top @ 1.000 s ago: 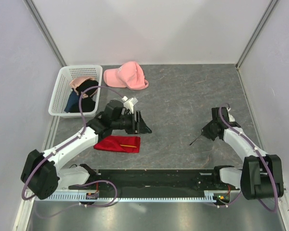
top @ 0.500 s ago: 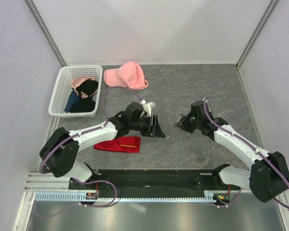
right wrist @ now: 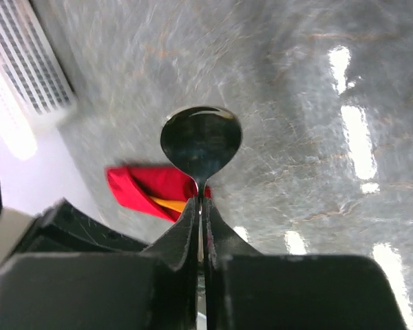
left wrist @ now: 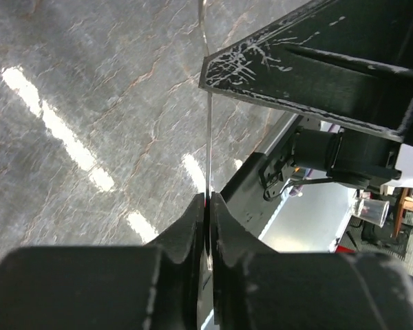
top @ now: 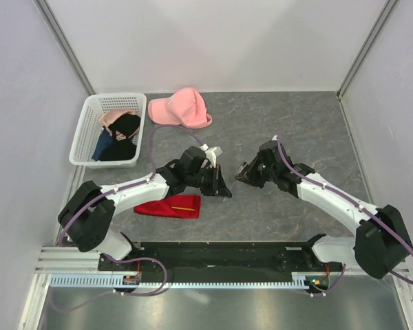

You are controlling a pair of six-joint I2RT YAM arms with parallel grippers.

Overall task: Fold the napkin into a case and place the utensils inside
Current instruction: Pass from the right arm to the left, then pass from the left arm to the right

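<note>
The red napkin (top: 166, 206) lies folded into a narrow case left of centre, an orange utensil (top: 186, 207) poking from its right end. My two grippers meet tip to tip above the table, right of the case. A metal spoon (right wrist: 200, 141) spans between them. The right gripper (right wrist: 199, 201) is shut on its neck, the bowl sticking out ahead, with the napkin (right wrist: 141, 184) and orange utensil (right wrist: 168, 204) beyond. The left gripper (left wrist: 208, 199) is shut on the thin spoon handle (left wrist: 208, 137), seen edge-on. In the top view, the left gripper (top: 224, 189) and right gripper (top: 239, 176) almost touch.
A white basket (top: 89, 134) holding dark garments (top: 120, 137) stands at the back left, a pink cap (top: 180, 108) beside it. Pale walls close in the table on three sides. A black strip (top: 220, 254) runs along the near edge.
The right arm carried the spoon leftward from the right side to the centre. The left arm swung right to meet it, and its jaws went from open to shut on the handle.
</note>
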